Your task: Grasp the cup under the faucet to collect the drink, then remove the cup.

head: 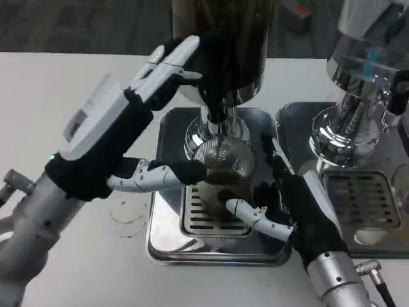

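Black-and-white fingers, right hand [291, 214]: open beside the lower part of the cup [223, 167] on its right side, one finger crossing in front near the base; not yet holding it.
Fingers, left hand [121, 137]: spread wide, holding nothing; upper ones raised against the dark tank [223, 38], lowest one reaching toward the cup's left side, contact hard to tell.
Cup: clear ribbed glass or plastic, upright on the slotted grate [198, 217] directly under the faucet [216, 115].
Drink: thin brown stream falling into the cup; dark liquid pooled low, well short of the rim.
Step, by judgement: collecting under way, removal not yet done.
Handling: light while near empty, heavier as filled; ribbed wall probably slippery if splashed; likely thin and apt to flex or crack under a hard squeeze.
Where to grip: around the lower to middle wall, below the rim, kept level.
Risk: tilting or pulling away too soon would spill onto the metal tray [166, 249].
Surroundings: second chrome dispenser [348, 128] with own tray to the right; white table [51, 83] beneath.
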